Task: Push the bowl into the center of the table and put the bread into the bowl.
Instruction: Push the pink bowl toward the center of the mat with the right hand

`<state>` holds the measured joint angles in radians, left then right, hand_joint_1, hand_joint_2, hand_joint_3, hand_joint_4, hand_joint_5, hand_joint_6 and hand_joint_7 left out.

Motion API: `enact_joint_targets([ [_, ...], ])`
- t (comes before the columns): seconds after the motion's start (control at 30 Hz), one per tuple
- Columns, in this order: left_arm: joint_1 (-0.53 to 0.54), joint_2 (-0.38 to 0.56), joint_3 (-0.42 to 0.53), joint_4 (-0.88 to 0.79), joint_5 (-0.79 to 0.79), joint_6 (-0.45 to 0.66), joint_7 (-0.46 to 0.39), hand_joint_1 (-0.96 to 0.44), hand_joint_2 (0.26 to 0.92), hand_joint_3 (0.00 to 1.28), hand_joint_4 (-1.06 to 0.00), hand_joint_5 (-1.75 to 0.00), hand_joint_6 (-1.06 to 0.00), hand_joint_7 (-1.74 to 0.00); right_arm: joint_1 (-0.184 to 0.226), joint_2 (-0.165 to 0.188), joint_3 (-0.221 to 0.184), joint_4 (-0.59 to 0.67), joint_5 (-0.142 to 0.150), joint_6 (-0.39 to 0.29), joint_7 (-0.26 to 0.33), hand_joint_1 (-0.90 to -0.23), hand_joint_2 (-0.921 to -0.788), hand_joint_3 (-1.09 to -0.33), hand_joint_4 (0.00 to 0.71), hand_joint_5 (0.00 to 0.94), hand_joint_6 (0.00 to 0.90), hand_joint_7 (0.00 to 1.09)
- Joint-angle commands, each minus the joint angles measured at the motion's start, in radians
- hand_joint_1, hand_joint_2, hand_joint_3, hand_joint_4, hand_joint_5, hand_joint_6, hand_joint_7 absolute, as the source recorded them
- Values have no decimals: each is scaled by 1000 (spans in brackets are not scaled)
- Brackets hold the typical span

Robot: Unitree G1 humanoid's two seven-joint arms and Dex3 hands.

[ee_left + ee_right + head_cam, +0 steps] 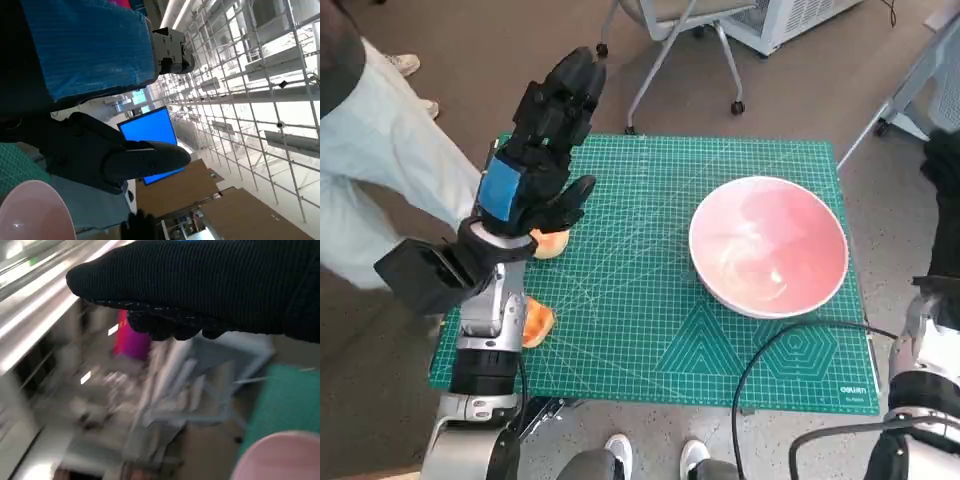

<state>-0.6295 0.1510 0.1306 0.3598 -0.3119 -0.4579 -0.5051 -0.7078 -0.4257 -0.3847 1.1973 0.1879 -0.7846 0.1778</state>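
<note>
A wheeled chair [670, 40] stands on brown floor [510, 70].

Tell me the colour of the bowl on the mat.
The bowl is pink, paler and glossy inside; the head view shows it best.

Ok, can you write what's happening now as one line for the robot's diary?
left hand: raised, empty | right hand: off mat | bowl: right side, empty | bread: left edge
</note>
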Motion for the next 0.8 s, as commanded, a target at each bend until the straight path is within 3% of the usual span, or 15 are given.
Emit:
enact_joint_targets([
  [0.03, 2, 2, 5, 4, 3, -13, 4, -666, 921, 487, -56, -7, 1, -359, 16, 24, -29, 69, 28, 79, -6, -570, -921, -786, 106, 3, 125, 229],
  [0.47, 13, 7, 5, -8, 7, -12, 5, -666, 921, 486, -61, -8, 1, -371, 22, 106, -80, 115, 68, 241, -14, -580, -921, -754, 142, 13, 172, 211],
  [0.8, 25, 33, 13, -27, 8, 4, 8, -677, 921, 493, -63, -8, 1, -381, -13, 185, -120, 121, 110, 317, 13, -587, -921, -788, 141, 4, 169, 195],
])
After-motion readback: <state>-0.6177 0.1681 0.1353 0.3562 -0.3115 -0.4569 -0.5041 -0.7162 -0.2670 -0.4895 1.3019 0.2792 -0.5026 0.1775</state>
